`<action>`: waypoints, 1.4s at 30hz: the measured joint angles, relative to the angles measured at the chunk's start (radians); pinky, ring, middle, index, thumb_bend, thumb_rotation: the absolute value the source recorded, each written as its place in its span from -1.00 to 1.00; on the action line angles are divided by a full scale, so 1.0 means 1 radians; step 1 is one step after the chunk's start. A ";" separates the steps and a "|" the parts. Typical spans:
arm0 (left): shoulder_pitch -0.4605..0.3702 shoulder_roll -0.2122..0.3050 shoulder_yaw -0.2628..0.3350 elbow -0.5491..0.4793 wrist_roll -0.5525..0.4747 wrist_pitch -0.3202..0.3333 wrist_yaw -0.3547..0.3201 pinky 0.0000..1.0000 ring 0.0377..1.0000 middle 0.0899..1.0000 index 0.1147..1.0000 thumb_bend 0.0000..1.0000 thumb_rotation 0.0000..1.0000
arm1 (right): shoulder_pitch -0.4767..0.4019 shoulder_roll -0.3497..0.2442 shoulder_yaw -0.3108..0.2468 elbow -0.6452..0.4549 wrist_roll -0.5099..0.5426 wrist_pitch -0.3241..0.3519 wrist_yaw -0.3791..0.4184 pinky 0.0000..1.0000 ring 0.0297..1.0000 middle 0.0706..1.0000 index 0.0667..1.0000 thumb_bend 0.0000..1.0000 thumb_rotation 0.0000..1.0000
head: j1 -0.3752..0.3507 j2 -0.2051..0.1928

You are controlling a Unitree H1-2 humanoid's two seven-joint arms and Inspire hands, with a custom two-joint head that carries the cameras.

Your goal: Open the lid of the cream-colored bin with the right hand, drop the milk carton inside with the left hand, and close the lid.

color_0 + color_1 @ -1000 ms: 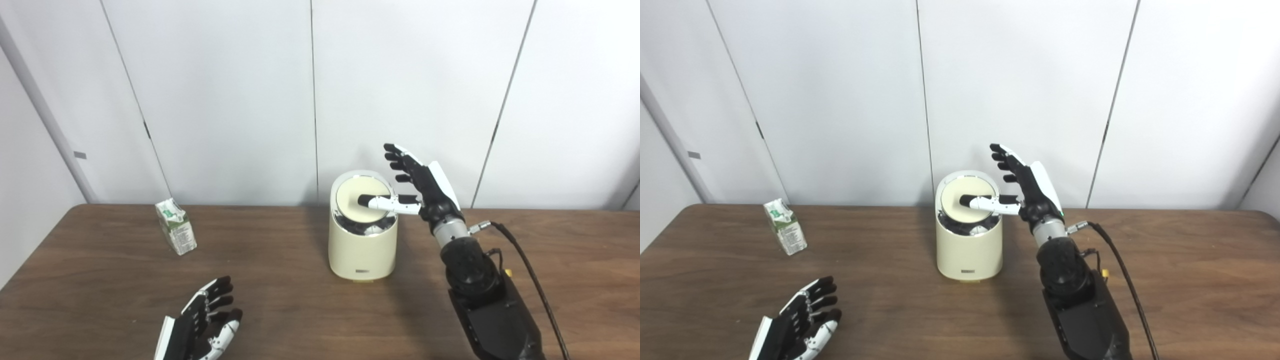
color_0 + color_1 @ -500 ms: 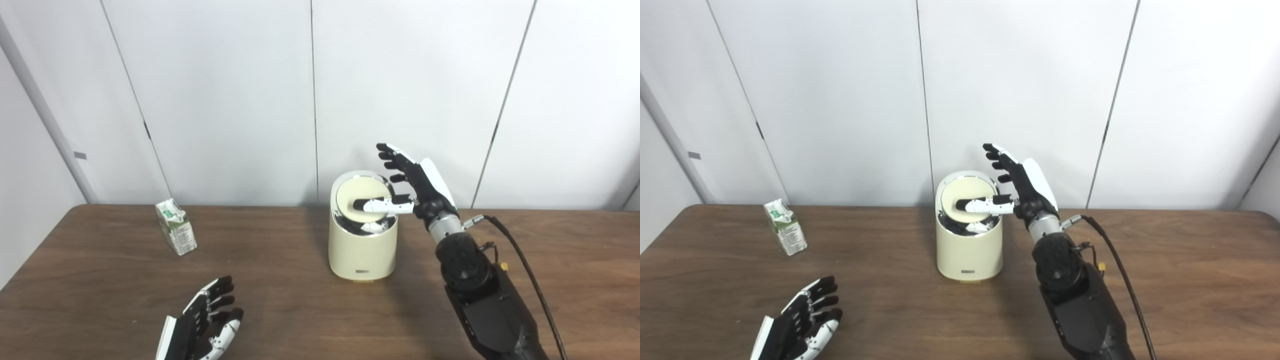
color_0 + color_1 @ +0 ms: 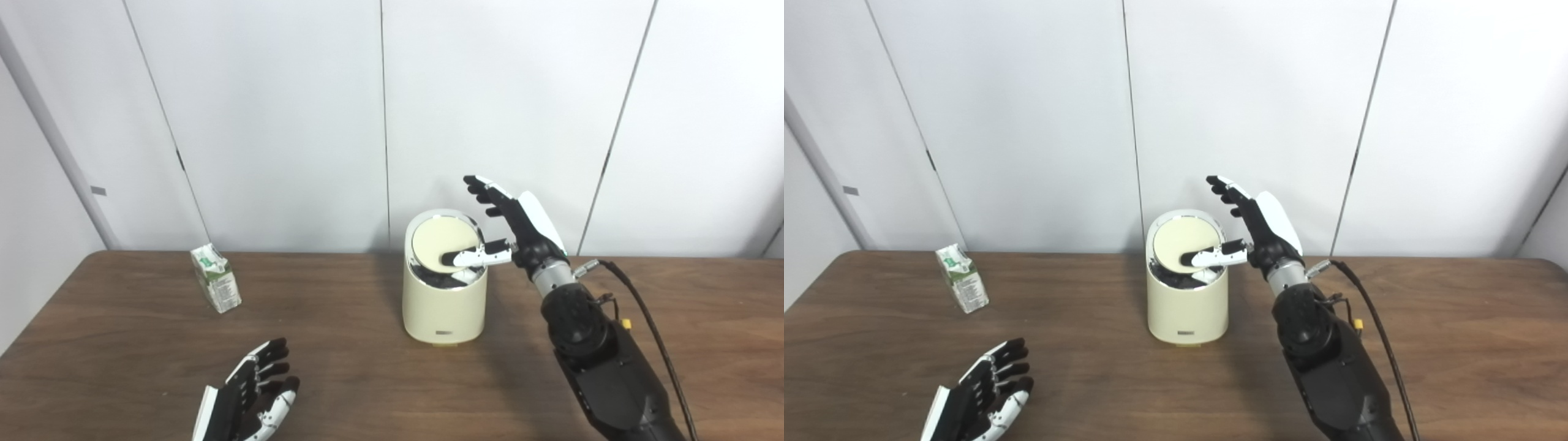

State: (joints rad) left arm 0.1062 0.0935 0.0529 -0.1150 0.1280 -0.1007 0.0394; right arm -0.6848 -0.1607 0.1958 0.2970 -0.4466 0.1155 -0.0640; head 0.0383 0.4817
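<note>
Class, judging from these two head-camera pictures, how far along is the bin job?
Done: nothing yet; the lid is still shut on the cream-colored bin.
In hand: the right hand has its thumb over the lid.
Left: the milk carton stands untouched; the left hand waits open. Opening, dropping and closing remain.

A dark brown wooden table [image 3: 367,380] stands against a white panelled wall [image 3: 275,122] with thin vertical seams.

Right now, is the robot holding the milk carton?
No. The milk carton stands alone on the table, far from the open left hand, which holds nothing.
</note>
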 measured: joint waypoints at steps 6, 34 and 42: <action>-0.001 0.000 -0.001 0.000 0.000 0.000 0.000 0.38 0.52 0.60 0.66 -0.16 -0.41 | -0.001 -0.006 0.017 -0.013 -0.036 -0.007 -0.005 0.61 0.72 0.71 0.69 0.70 -0.92 | -0.002 0.002; -0.004 -0.001 -0.014 0.000 0.038 0.000 0.010 0.36 0.49 0.58 0.65 -0.20 -0.39 | 0.043 -0.018 -0.028 -0.154 -0.042 0.010 0.050 0.58 0.70 0.71 0.71 0.21 -0.35 | 0.003 0.009; -0.005 -0.001 -0.012 0.000 0.024 0.000 0.004 0.38 0.51 0.60 0.65 -0.18 -0.46 | 0.090 0.009 -0.060 -0.195 0.001 0.081 0.057 0.51 0.67 0.70 0.71 0.03 -0.27 | -0.005 0.014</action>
State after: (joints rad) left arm 0.1015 0.0928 0.0411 -0.1146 0.1516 -0.1004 0.0438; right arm -0.5944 -0.1517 0.1353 0.1024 -0.4454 0.1968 -0.0074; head 0.0338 0.4955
